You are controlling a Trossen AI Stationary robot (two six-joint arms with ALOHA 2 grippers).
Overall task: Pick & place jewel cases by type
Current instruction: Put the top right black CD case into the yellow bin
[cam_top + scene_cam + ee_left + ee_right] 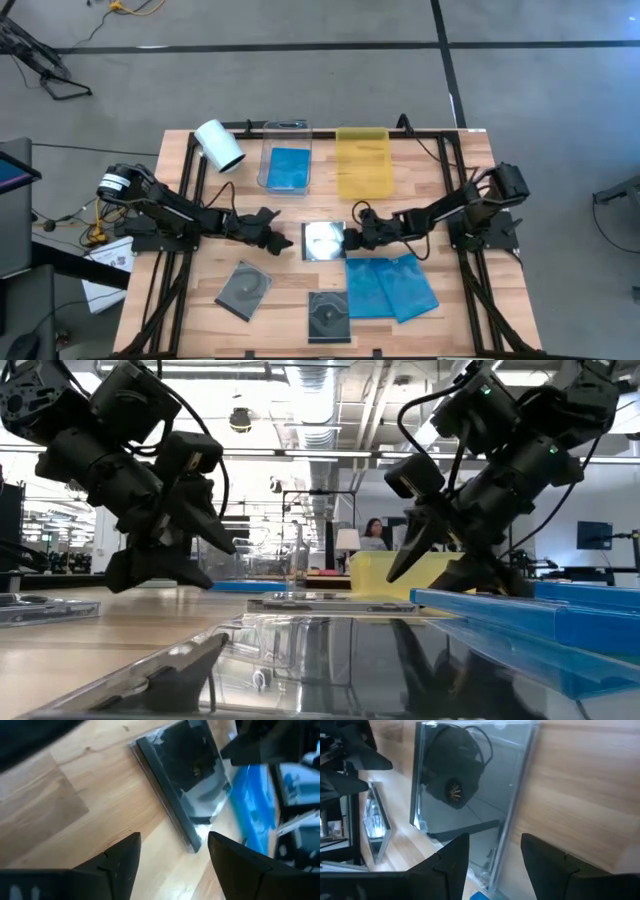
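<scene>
Both pincers hover low at mid-bench, fingers spread: the left pincer [283,241] just left of the clear jewel case [324,241], the right pincer [353,240] at its right edge, neither gripping. Two blue cases [390,287] lie just in front; another blue case [288,168] sits in the clear tray [268,160].

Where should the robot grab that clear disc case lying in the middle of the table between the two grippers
Probably by its edges. The clear case lies flat on the table, so its thin sides are the only parts two fingers could pinch. The left gripper and right gripper sit open at opposite sides; either could come down from above, fingers astride one edge, tipping it up slightly.
</scene>
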